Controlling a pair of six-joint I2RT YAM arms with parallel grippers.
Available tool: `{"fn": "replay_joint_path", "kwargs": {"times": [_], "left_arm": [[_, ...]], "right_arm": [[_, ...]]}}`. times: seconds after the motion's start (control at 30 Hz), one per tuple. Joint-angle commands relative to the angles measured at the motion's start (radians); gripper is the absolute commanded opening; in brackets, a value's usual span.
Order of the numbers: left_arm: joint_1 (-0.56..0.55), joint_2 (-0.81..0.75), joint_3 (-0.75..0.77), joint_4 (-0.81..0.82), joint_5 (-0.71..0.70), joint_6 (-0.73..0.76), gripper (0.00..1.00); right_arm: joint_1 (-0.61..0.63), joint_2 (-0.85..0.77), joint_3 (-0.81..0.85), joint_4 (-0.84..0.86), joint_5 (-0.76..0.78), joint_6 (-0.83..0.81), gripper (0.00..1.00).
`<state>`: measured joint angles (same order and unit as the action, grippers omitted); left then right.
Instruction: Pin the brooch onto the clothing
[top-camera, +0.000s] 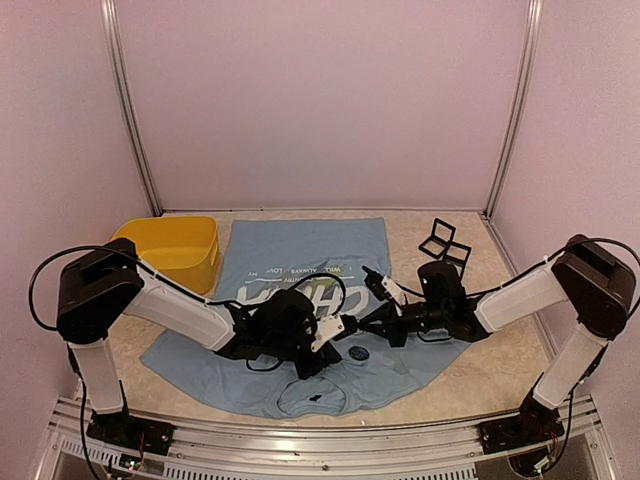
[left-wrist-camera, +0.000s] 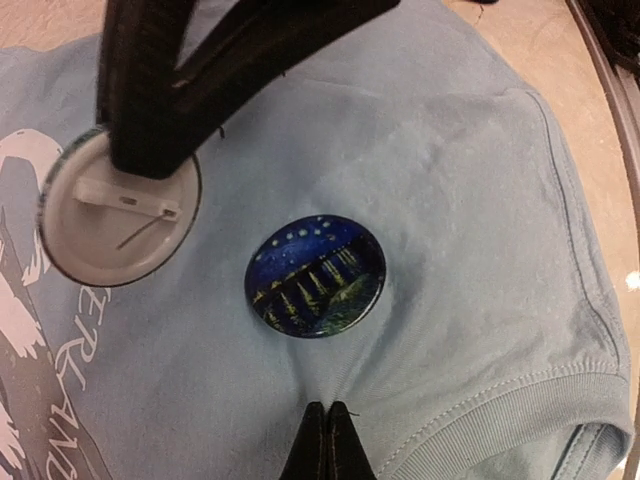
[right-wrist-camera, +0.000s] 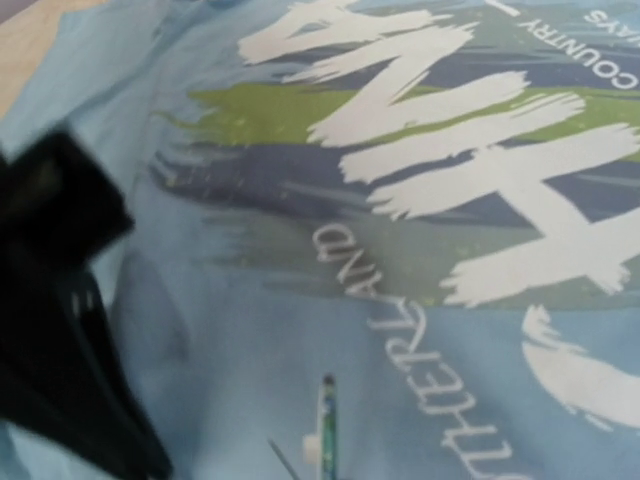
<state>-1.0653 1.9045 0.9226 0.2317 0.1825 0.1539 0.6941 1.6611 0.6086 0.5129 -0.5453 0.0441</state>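
Note:
The light blue T-shirt (top-camera: 300, 265) lies flat, its white lettering and yellow-green streak in the right wrist view (right-wrist-camera: 430, 130). A round dark blue brooch (left-wrist-camera: 316, 276) lies face up on the shirt near the collar; it also shows in the top view (top-camera: 360, 352). My left gripper (left-wrist-camera: 327, 425) is shut, pinching a fold of shirt cloth just below that brooch. My right gripper (left-wrist-camera: 150, 150) is shut on a second brooch (left-wrist-camera: 120, 215), white back up, its pin sprung open, just above the shirt. That brooch shows edge-on in the right wrist view (right-wrist-camera: 325, 430).
A yellow bin (top-camera: 175, 250) stands at the back left beside the shirt. A small open black box (top-camera: 443, 243) sits at the back right. The left arm's black body (right-wrist-camera: 60, 330) fills the left of the right wrist view. Both grippers are close together over the shirt's chest.

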Motion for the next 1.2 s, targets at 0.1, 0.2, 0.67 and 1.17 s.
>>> {"fn": "replay_joint_path", "kwargs": {"times": [0.1,0.2,0.67,1.17], "left_arm": [[0.019,-0.061,-0.053,0.152,0.088,-0.075,0.00],[0.020,-0.063,-0.059,0.162,0.097,-0.080,0.00],[0.045,-0.082,-0.058,0.165,0.116,-0.085,0.00],[0.047,-0.108,-0.134,0.122,0.029,0.015,0.44]], "right_arm": [[0.068,0.058,-0.049,0.224,0.026,-0.224,0.00],[0.096,0.081,-0.074,0.277,0.085,-0.303,0.00],[0.181,0.124,-0.156,0.379,0.187,-0.478,0.00],[0.184,0.116,-0.181,0.416,0.200,-0.448,0.00]]}}
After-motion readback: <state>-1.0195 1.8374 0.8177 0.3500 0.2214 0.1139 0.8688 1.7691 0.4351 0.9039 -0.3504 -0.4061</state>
